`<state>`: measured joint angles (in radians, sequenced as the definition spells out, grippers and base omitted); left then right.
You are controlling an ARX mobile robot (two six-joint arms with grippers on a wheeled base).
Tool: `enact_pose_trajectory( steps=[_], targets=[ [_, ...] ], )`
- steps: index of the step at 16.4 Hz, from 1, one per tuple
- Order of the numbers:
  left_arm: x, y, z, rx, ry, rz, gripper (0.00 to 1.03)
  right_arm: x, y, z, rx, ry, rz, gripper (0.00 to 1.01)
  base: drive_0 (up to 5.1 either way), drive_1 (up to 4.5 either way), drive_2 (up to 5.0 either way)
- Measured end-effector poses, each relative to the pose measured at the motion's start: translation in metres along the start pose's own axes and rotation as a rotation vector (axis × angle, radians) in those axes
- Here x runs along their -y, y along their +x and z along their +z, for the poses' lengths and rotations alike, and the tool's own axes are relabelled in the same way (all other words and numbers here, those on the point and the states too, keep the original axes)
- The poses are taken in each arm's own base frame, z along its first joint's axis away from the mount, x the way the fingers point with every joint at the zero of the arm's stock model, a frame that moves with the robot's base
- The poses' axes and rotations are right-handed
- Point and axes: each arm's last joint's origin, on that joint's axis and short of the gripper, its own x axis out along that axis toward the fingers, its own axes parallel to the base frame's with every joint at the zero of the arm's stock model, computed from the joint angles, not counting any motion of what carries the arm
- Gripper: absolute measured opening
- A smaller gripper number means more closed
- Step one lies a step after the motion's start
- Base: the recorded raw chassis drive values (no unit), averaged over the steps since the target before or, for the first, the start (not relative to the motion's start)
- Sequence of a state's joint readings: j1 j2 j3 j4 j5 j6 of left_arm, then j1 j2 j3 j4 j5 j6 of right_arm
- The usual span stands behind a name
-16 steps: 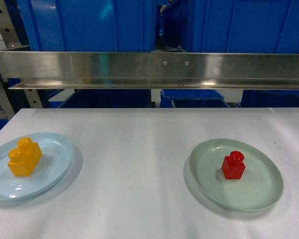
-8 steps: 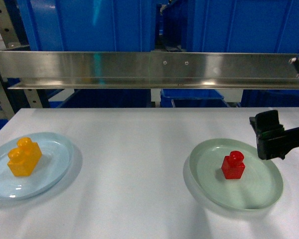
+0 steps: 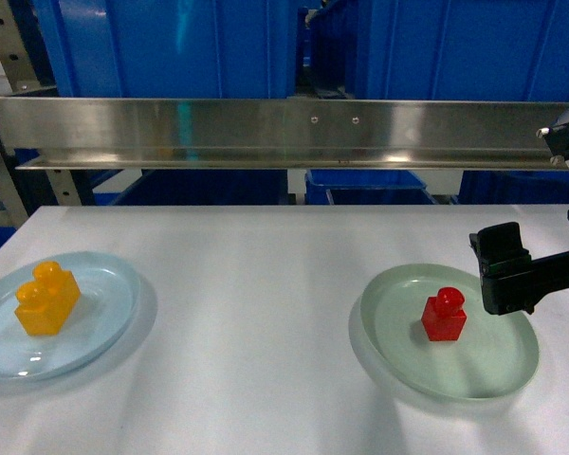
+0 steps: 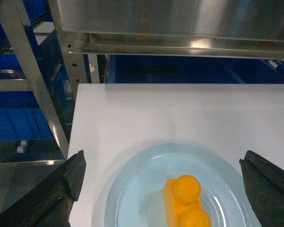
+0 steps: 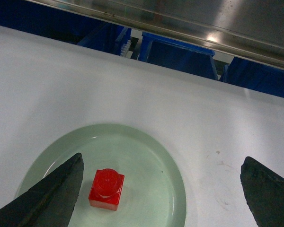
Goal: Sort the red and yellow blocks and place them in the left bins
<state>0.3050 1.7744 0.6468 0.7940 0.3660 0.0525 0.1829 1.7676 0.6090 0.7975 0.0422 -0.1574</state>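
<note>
The red block [image 3: 444, 316] sits on a green plate [image 3: 389, 353] at the right; it also shows as the red block [image 5: 106, 189]. My right gripper [image 3: 529, 275] hovers open just right of it, and in the right wrist view the right gripper [image 5: 162, 163] has the block just inside its left finger. The yellow block [image 3: 45, 299] lies on a pale blue plate [image 3: 114, 284] at the left. My left gripper [image 4: 163, 158] hangs open above the yellow block [image 4: 187, 204]; it is almost out of the head view. One large blue bin [image 3: 161, 43] stands back left, another blue bin [image 3: 455, 47] back right.
A steel rail [image 3: 284, 131] runs across the back of the white table [image 3: 266, 284], below the bins. Smaller blue crates [image 3: 360, 190] sit under the rail. A metal rack upright [image 4: 31, 80] stands off the table's left edge.
My right gripper has come into the head view from the right edge and now hangs beside the green plate. Both blocks lie as before.
</note>
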Motion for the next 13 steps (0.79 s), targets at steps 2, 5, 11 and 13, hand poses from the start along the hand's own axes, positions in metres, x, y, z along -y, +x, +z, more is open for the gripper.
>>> enact_pose_trajectory(
  steps=[2,5,11,13],
  targets=[
    [0.000,0.000,0.000,0.000,0.000,-0.001,0.98,0.000,0.000,0.000,0.000,0.000,0.000,0.98,0.0,0.00,0.0],
    [0.000,0.000,0.000,0.000,0.001,-0.001,0.98,0.010,0.005,-0.009,-0.002,0.002,-0.028,0.98,0.0,0.00,0.0],
    [0.000,0.000,0.000,0.000,0.001,0.000,0.98,-0.022,0.035,-0.018,-0.108,-0.045,0.061,0.98,0.0,0.00,0.0],
    [0.000,0.000,0.000,0.000,0.001,0.000,0.98,-0.040,0.047,-0.009,-0.109,-0.051,0.087,0.98,0.0,0.00,0.0]
  ],
)
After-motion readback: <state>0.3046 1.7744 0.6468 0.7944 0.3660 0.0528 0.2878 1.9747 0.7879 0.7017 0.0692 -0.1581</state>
